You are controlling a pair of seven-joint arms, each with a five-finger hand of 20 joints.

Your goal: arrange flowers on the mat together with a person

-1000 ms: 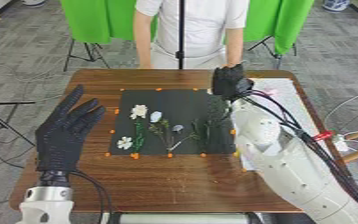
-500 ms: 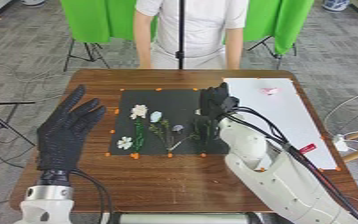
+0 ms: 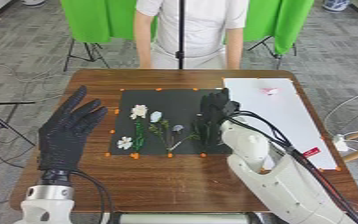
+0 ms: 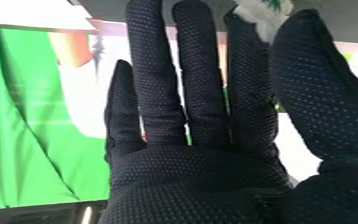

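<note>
Over the right part of the dark mat [image 3: 175,96] is my right hand [image 3: 213,114], open with straight fingers, hiding part of the greenery there. In the right wrist view, a whitish flower [image 4: 266,21] with a bit of green lies beyond the fingertips of the right hand [image 4: 189,172]. A cream flower [image 3: 139,111], a pale bloom [image 3: 155,116], a small white flower [image 3: 125,143] and a bluish bloom [image 3: 177,128] lie on the mat with green stems. My left hand [image 3: 67,131] is open left of the mat, apart from the flowers.
A white sheet [image 3: 286,125] with a pink flower [image 3: 270,91] lies right of the mat. Orange markers line the mat's edges. A person stands at the far table edge, arms down, behind a dark vertical pole [image 3: 181,35].
My right hand has moved left and nearer over the mat from beside its far right corner, and its fingers look straighter. More of the white sheet shows. My left hand has barely moved.
</note>
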